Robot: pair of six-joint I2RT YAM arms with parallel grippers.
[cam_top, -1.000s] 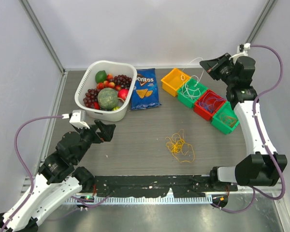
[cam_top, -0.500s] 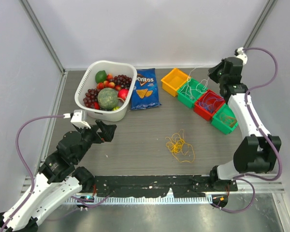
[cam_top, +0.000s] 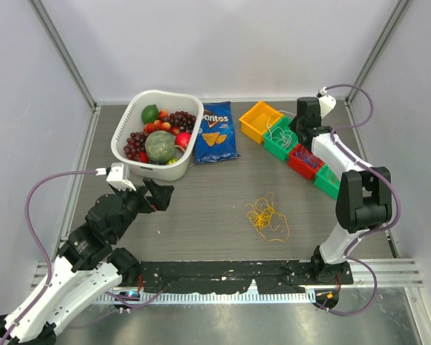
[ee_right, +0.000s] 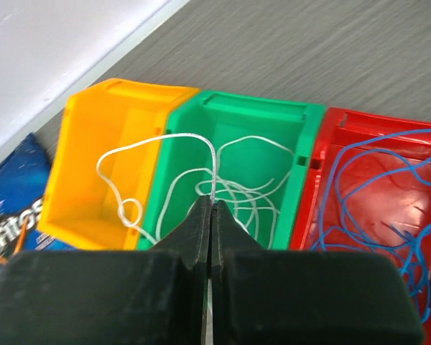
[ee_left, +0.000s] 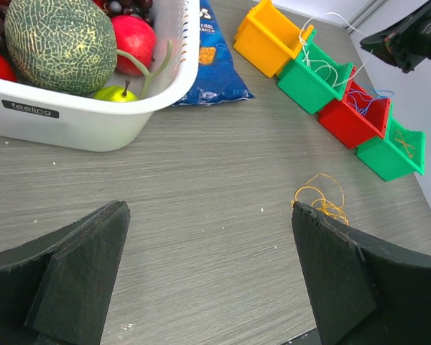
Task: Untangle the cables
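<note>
- Your right gripper (ee_right: pixel 211 208) has its fingers pressed together on a strand of the white cable (ee_right: pixel 213 172), above the green bin (ee_right: pixel 302 115) near the far right corner of the counter (cam_top: pixel 201 208).
- Most of that white cable lies coiled inside the green bin, but one loop hangs over the shared wall into the yellow bin (ee_right: pixel 79 144) next to it.
- The blue cable (ee_right: pixel 373 180) sits loose in the red bin (ee_right: pixel 337 122) on the other side.
- The yellow tangle (cam_top: pixel 267 215) is the part left to sort. It lies flat on the bare counter, right of centre and toward the near edge, well apart from both arms.
- Your left gripper (ee_left: pixel 212 273) hovers with its fingers wide apart and nothing between them, over the near left part of the counter.
- Expect these cables to be very light, limp and thin. They probably drag along rather than hold a shape, and a loop can snag on a bin wall.
- Pinch a single strand at an outer loop or a free end, not the dense middle of the tangle, where you would likely grab several passes at once.
</note>
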